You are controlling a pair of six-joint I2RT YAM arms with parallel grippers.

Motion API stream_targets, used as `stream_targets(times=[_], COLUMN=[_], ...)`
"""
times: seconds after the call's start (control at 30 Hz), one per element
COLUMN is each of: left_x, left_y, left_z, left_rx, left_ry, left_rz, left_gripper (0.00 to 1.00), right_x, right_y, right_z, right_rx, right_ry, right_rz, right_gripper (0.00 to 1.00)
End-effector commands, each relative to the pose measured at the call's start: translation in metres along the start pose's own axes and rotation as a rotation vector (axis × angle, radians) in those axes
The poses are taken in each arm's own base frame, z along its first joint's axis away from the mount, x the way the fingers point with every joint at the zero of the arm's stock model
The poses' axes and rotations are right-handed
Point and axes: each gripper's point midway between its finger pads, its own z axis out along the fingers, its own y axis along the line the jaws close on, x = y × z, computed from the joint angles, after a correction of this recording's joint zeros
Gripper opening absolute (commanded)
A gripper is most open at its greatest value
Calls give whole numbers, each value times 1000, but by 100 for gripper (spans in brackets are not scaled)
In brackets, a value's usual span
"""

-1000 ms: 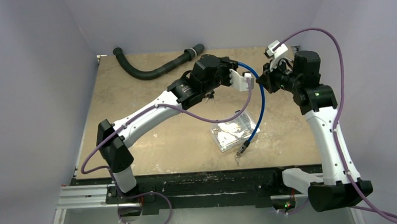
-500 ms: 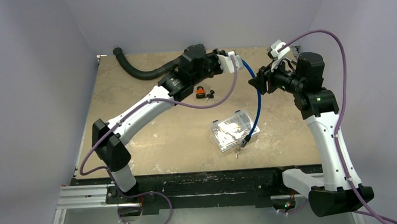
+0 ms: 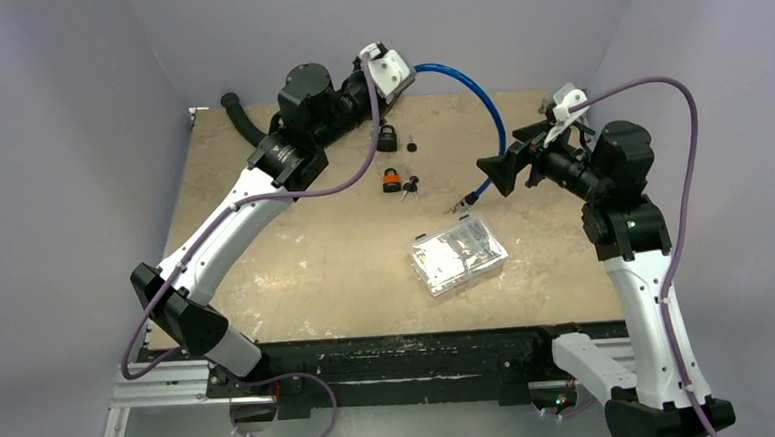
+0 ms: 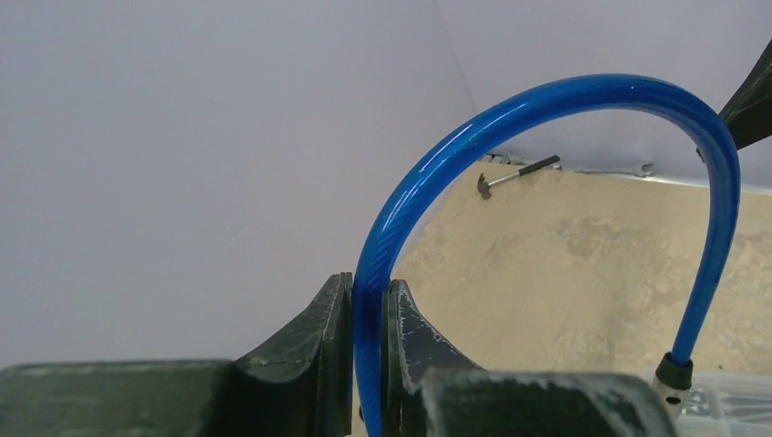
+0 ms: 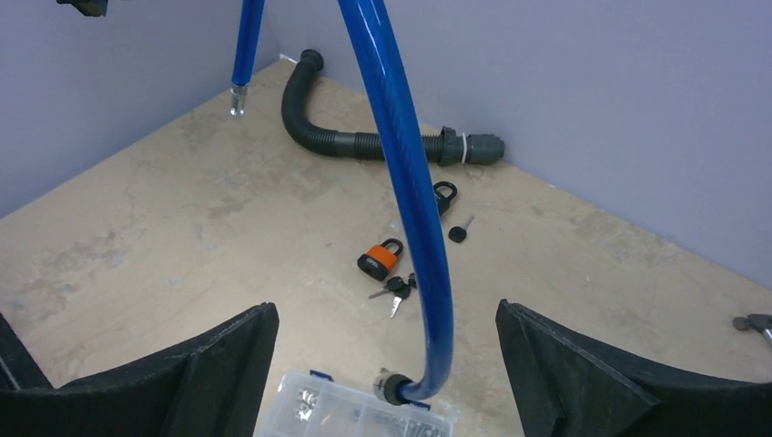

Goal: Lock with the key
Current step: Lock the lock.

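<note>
At the far left, well behind the orange padlock, a black hose lies along the wall. The left gripper is raised behind the padlock, fingers pinched tight on a blue cable. The padlock sits mid-table, its keys just to its right, and a black padlock lies just behind. A clear box lies nearer and to the right. Further right, the right gripper gapes wide, holding nothing; the cable hangs between its fingers.
</note>
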Motion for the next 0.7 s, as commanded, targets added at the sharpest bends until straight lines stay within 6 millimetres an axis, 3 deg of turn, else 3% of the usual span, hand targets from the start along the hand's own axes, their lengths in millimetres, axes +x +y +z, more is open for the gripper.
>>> stream_targets(times=[0.0,0.2,0.37,0.5,0.67], left_x=[-64,-74,-79,-83,-81], left_y=[25,44,57,66,75], left_z=[-14,-16,-17,-16,-14], left_rx=[-53,-74,-85,-105,-125], left_ry=[-170,-200,-196,-202,-194], left_rz=[-83,-167,-262,-341,-390], left_gripper=[0,0,0,0,0], right_x=[-19,-1,10,15,14], right_y=[-6,-16,-8,-2,-8], right_z=[-1,9,19,23,27], right_rx=[30,58,-13,-61,-37], right_ry=[-32,37,84,49,18], right_rz=[-41,27,86,75,64], right_gripper=[99,96,91,78,58])
